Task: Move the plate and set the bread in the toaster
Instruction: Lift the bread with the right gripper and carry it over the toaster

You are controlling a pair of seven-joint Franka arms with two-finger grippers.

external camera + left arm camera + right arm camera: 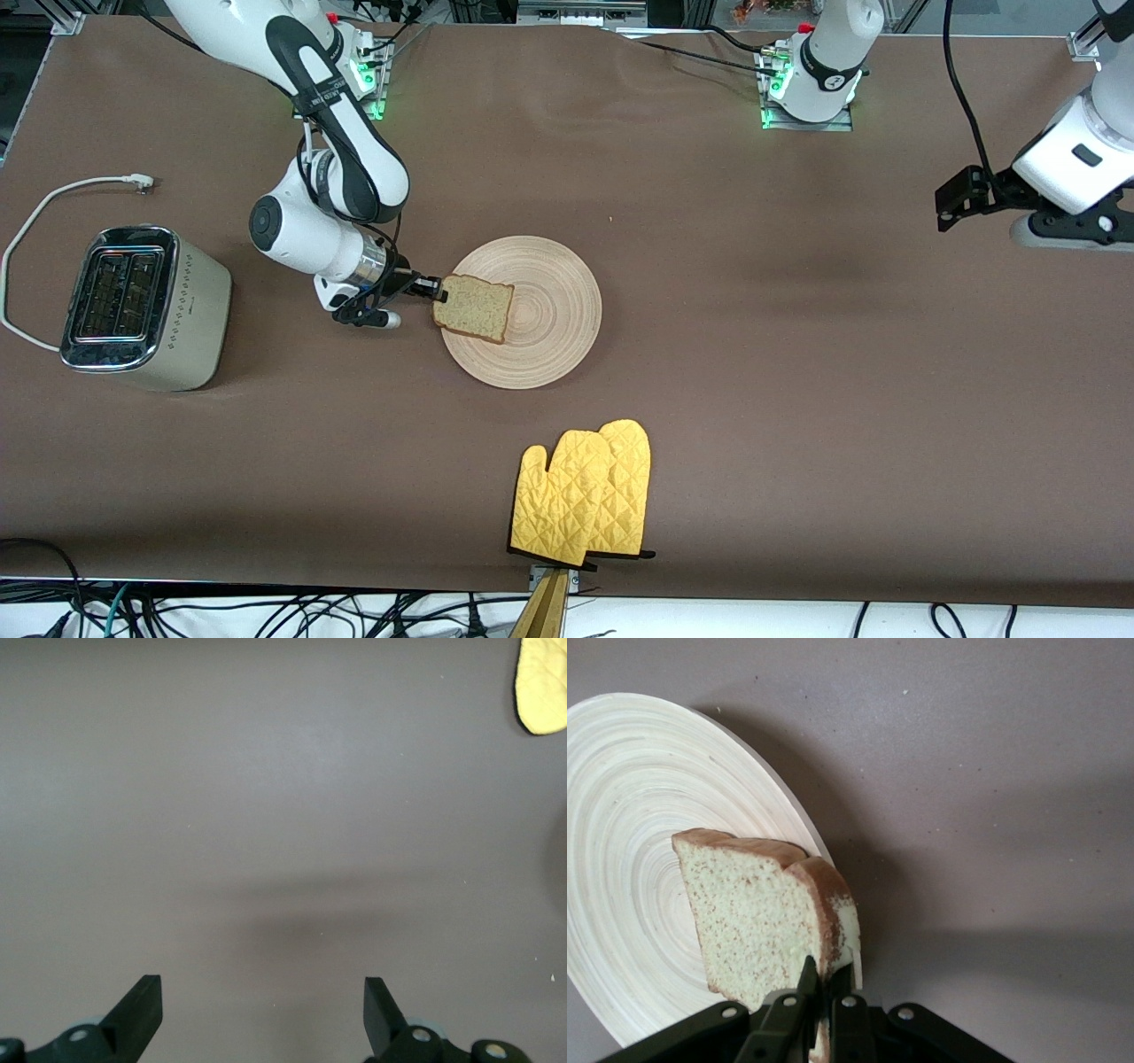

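Observation:
The pale wooden plate (532, 312) with ring grooves lies mid-table; it also shows in the right wrist view (629, 833). My right gripper (436, 288) is shut on the crust edge of the bread slice (475, 307) and holds it lifted and tilted over the plate's rim toward the right arm's end; in the right wrist view the gripper (824, 988) pinches the bread (757, 917). The cream-white toaster (142, 306) with chrome top stands at the right arm's end of the table. My left gripper (952, 199) is open and empty in its wrist view (263, 1010), up over bare table at the left arm's end.
A pair of yellow oven mitts (585, 501) lies near the table's front edge, nearer the front camera than the plate; a mitt tip shows in the left wrist view (542, 682). The toaster's white cord (53, 199) loops beside it. Brown cloth covers the table (797, 399).

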